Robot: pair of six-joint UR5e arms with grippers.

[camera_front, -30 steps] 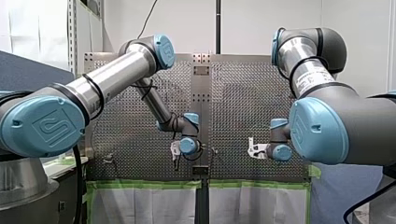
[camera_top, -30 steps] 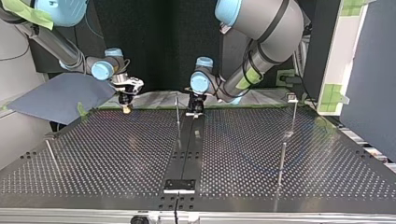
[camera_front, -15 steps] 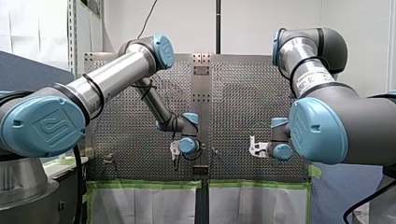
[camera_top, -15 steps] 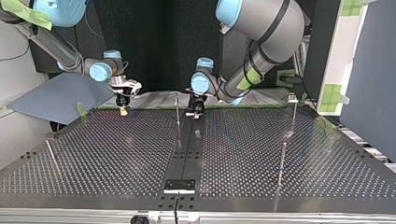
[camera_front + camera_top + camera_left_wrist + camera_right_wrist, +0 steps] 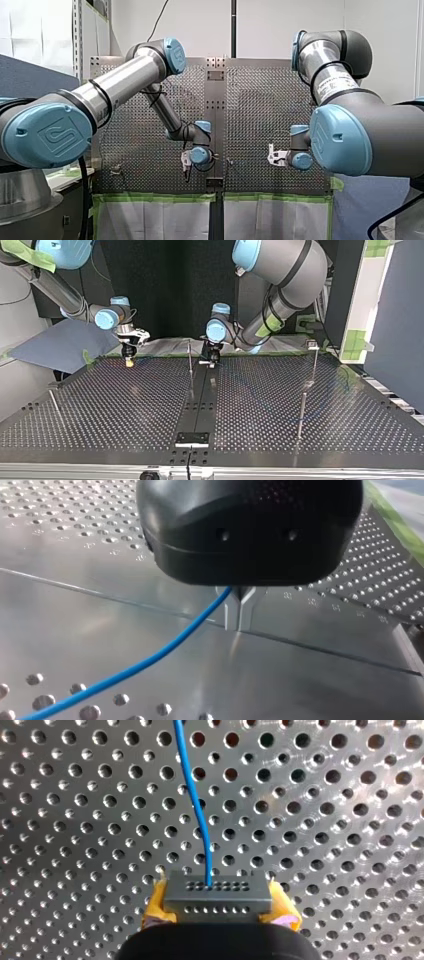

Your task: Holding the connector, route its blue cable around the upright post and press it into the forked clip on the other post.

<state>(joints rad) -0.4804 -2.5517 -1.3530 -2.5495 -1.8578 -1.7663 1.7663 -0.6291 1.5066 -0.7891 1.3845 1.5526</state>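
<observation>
My right gripper is shut on a grey connector, its yellow pads on both ends. The blue cable leaves the connector and runs ahead over the perforated plate. My left gripper is shut, its metal fingers pinching the blue cable, which trails away across the plate. In the top view my right gripper hangs low at the far left, and my left gripper sits just right of a thin upright post. Another post with a small head stands at the far right.
A shorter post stands at the top view's near right, and a slanted rod at its near left. A black plate lies on the centre strip near the front edge. Green tape lines the table's edge under the arms.
My right gripper has carried the connector toward the top view's left. My left gripper has stayed shut on the cable and barely shifted.
</observation>
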